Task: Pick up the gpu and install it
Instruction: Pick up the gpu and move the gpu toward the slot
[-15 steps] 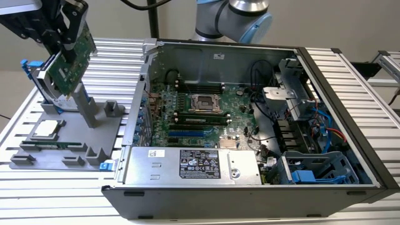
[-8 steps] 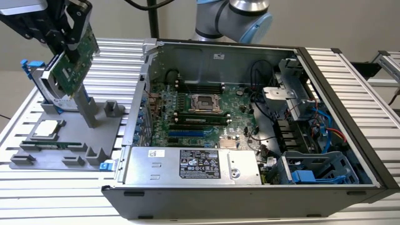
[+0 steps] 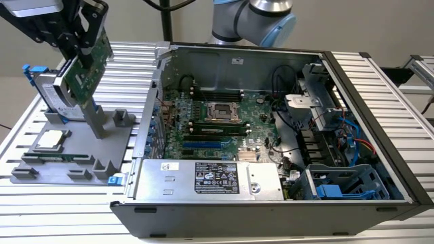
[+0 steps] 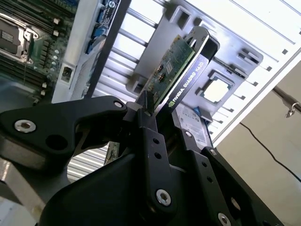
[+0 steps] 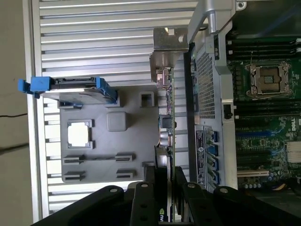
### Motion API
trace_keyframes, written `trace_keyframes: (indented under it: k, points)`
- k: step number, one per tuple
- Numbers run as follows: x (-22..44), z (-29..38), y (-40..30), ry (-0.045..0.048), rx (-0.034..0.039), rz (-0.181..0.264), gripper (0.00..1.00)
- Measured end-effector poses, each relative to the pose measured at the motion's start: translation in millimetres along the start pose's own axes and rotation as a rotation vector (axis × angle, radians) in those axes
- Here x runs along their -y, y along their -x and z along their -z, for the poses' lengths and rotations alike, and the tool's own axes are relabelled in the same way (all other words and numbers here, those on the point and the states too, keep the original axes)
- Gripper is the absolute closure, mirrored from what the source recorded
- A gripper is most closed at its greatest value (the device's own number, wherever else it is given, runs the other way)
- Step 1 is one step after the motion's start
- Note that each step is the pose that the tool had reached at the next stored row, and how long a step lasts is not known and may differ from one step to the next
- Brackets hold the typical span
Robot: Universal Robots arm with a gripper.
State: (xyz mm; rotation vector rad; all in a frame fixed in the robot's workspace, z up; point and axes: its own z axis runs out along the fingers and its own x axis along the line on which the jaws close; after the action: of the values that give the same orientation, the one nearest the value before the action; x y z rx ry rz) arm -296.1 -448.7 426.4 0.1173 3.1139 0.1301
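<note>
Gripper: the black gripper [image 4: 162,113] sits closest to the lens in both wrist views.
Fingers: the fingers [image 4: 149,136] are closed tight on the graphics card [image 4: 169,70], one pressing on each face.
Graphics card: it is a green board pinched near the middle of its long upper edge between the fingers. The rest juts out beyond the fingertips, tilted, above the tray [image 3: 115,147].
One end of the card: it is just beside a grey post [image 3: 97,121] of the tray, and I cannot tell whether they touch.
Tray: this grey tray lies below the fingers. It holds a hard drive [image 3: 58,96] with blue rails standing on edge, a processor chip [image 3: 51,140] lying flat, and a memory stick [image 3: 58,156] in its slot.
Computer case: the computer case [image 3: 237,63] is open and lies just beside the tray, to the side of the fingers. Inside are the main board [image 3: 210,122] and a power supply box [image 3: 203,178].
</note>
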Motion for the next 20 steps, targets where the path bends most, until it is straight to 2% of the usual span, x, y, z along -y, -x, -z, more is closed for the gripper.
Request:
trace_keyframes:
  k: [20]
  points:
    - [-1.8, -0.6, 23.8, 0.0000, 0.0000, 0.000, 1.00]
